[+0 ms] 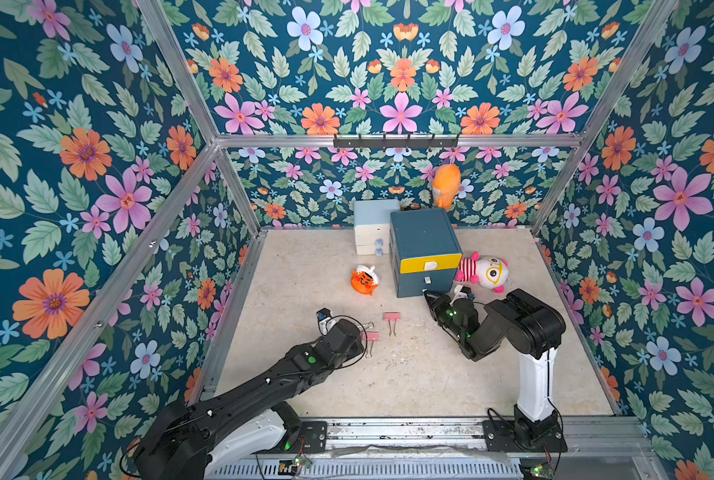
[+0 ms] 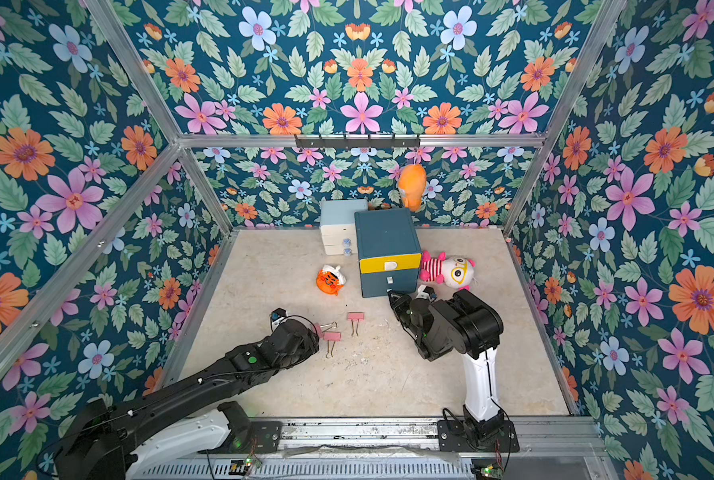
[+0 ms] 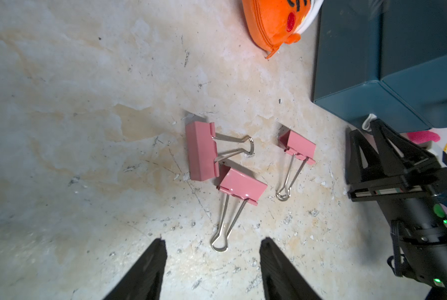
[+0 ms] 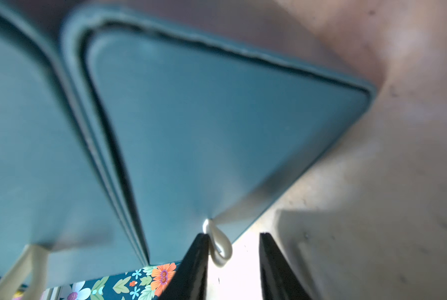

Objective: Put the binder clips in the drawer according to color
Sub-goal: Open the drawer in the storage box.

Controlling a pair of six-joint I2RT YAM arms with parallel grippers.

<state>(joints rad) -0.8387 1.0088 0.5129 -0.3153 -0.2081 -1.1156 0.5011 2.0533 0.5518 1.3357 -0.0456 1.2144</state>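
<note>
Right wrist view shows the right gripper (image 4: 232,235) spread around a white pull (image 4: 218,246) on the shut drawer (image 4: 217,117), which rests against only one jaw, so a closing pinch could slip off, while the left gripper (image 3: 213,240) hangs spread near three pink binder clips (image 3: 240,185) on the table (image 3: 87,130).

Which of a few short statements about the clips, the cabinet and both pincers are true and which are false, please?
1. Three pink binder clips lie on the tabletop. True.
2. The left pincer is shut on one clip. False: it is open near the clips and holds nothing.
3. The right pincer has the white pull of the cabinet's bottom drawer between its jaws. True.
4. A blue clip lies beside the pink ones. False: every clip in view is pink.
</note>
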